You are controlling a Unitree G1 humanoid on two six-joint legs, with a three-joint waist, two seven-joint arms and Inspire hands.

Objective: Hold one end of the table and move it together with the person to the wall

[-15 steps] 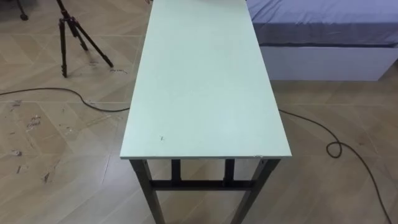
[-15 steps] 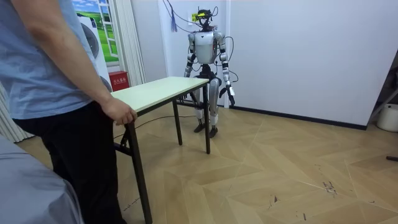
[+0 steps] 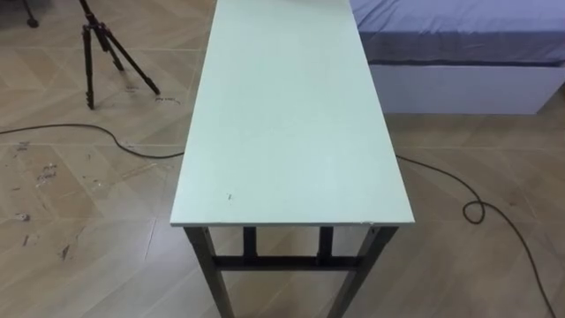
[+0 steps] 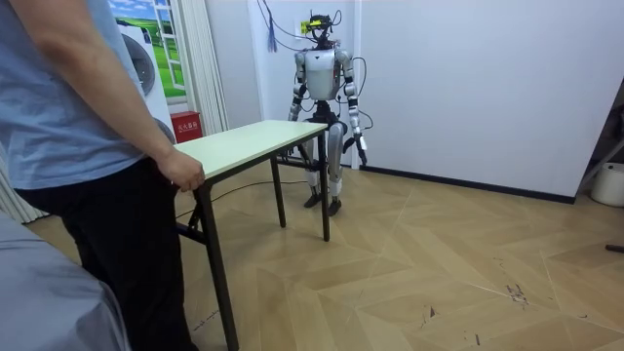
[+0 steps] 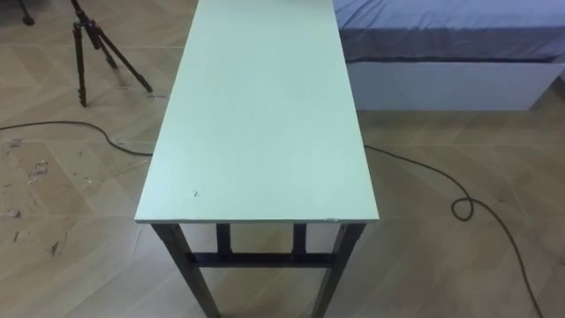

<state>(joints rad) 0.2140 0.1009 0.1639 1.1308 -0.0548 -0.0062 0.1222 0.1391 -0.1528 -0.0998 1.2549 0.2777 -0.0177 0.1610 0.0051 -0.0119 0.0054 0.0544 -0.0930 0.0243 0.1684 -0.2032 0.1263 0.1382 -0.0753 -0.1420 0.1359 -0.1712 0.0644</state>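
Running along one side of the room is a bed [image 3: 459, 40] with grey-blue bedding on a white base, near the far right of the table as the robot looks down on it. The table [image 3: 291, 124], long with a pale green top and dark legs, stands on the wood floor between the two of them, all its legs down. A person [image 4: 78, 146] in a blue shirt stands at one short end, one hand [image 4: 182, 174] on that edge. The robot stands upright at the other end, by the white wall. Its left hand [image 4: 365, 152] hangs at its side, clear of the table. Its right hand [image 4: 291, 116] is down by the far corner. I cannot tell whether either is loose or clenched. A black tripod [image 3: 106, 49] stands off to the table's left.
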